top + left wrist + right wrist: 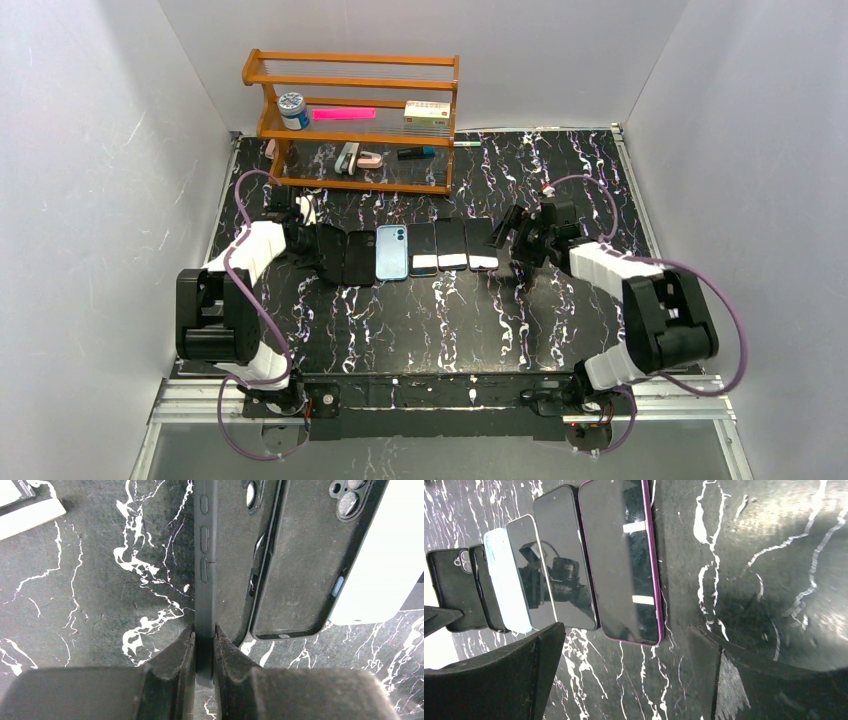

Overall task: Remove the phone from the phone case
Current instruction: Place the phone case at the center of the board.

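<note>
Black soft phone case (232, 555), empty, lining up, lay at the left end of a row of handsets on the bench. Its long side wall was pinched in the closed left hand (204, 645). Second black case (300, 565) lay close against it, then a pale blue phone (392, 252). Purple-rimmed phone (621, 560) lay screen-up at the row's right end. Right hand (626, 637) was spread wide just beside it, holding nothing. Bench (560, 310) was black marble-look with white veins. Plain grey walls on three sides; wooden rack (350, 70) at the back.
</note>
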`<state>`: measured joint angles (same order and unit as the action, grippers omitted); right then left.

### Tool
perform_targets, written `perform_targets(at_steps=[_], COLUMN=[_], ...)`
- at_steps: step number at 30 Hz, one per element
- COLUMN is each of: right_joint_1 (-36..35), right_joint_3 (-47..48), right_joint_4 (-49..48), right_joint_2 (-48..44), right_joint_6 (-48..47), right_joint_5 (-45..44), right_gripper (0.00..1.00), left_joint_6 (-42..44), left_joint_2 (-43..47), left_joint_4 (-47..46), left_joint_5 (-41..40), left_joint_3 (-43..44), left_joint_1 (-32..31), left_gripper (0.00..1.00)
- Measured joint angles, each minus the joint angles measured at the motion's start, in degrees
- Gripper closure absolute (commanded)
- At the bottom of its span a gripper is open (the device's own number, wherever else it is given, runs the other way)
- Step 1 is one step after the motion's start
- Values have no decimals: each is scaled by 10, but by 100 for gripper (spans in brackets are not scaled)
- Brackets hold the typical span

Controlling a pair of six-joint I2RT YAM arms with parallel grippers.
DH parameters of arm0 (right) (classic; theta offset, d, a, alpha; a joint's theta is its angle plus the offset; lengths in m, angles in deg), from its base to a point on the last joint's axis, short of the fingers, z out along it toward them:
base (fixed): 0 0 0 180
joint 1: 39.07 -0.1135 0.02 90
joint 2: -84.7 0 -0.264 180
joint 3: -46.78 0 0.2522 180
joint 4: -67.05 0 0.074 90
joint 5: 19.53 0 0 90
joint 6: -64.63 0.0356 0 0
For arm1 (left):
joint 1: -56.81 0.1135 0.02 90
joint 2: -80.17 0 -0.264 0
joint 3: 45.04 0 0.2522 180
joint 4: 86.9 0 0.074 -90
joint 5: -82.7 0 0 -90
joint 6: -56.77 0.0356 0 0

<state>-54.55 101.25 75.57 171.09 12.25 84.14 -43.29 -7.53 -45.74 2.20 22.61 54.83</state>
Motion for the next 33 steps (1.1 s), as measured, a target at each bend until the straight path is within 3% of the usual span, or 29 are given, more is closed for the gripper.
perform_targets(at_steps=[15, 26, 33], right_joint_1=[0, 0, 0], right_joint_3=[0, 2, 31], right_joint_4=[170, 271, 304], right_joint_2=[-283, -447, -499], right_joint_6=[-75, -132, -170], right_joint_5=[-106, -232, -303], right_gripper=[1, 1, 1], left_joint_6=[-32, -45, -59], left_joint_2=[-52, -10, 95], left_joint_4=[-49, -14, 45], left_joint_5=[38, -45, -115], left_joint_3=[0, -2, 7], left_joint_1=[-27, -28, -28], left_gripper=[2, 2, 2])
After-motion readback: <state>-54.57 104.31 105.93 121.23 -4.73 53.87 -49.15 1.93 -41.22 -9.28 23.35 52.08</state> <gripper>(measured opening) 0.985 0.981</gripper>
